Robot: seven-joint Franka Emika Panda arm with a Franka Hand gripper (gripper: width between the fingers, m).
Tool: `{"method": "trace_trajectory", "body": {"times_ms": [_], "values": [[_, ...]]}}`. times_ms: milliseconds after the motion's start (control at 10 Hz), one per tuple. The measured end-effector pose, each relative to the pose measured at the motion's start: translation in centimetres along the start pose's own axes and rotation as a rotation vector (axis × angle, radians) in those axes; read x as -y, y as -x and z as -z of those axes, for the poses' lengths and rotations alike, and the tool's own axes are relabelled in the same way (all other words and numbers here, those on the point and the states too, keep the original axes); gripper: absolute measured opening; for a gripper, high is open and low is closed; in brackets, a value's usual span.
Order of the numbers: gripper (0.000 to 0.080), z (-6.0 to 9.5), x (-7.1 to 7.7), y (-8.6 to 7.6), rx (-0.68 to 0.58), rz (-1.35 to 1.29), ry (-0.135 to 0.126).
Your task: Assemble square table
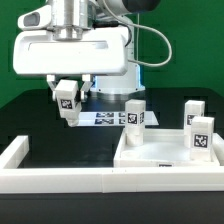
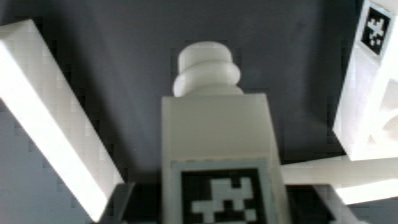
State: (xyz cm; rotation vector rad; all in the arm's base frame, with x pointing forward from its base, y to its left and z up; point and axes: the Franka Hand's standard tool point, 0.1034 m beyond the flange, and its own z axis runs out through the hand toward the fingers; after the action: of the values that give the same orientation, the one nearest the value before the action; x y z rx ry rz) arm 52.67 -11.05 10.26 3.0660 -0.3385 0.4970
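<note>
My gripper (image 1: 69,93) is shut on a white leg block (image 1: 68,101) with a black-white tag and holds it tilted above the black table. It is to the exterior view's left of the square tabletop (image 1: 150,158). The tabletop lies flat with its rim up, and three tagged legs stand on it (image 1: 135,113) (image 1: 192,114) (image 1: 201,138). In the wrist view the held leg (image 2: 217,125) fills the middle between my gripper (image 2: 221,203) fingers, its rounded screw end (image 2: 210,62) pointing away. The tabletop's tagged side (image 2: 370,35) shows at the edge.
The marker board (image 1: 104,118) lies flat behind the held leg. A long white rail (image 1: 55,177) borders the black surface at the front and turns up at the exterior view's left (image 1: 12,152). A white bar (image 2: 50,115) shows beside the held leg in the wrist view.
</note>
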Motion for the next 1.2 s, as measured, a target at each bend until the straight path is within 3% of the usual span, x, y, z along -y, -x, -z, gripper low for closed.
{"method": "trace_trajectory", "body": {"times_ms": [200, 600, 700, 800, 900, 1000, 1100, 1200], "values": [[0.0288, -0.5, 1.6, 0.1, 0.007, -0.012, -0.020], [0.0288, -0.3, 7.0, -2.6, -0.043, -0.069, -0.064], [0.0288, -0.2, 7.6, -2.9, -0.068, -0.056, -0.059], [0.0288, -0.3, 7.0, -2.9, -0.071, -0.062, -0.053], [0.0288, -0.1, 6.4, -3.3, -0.130, -0.058, -0.022], [0.0288, 0.1, 5.3, -3.5, -0.251, -0.041, 0.045], [0.0288, -0.1, 4.7, -3.0, -0.311, -0.016, 0.078], [0.0288, -1.6, 5.1, -1.0, -0.254, 0.002, 0.058]]}}
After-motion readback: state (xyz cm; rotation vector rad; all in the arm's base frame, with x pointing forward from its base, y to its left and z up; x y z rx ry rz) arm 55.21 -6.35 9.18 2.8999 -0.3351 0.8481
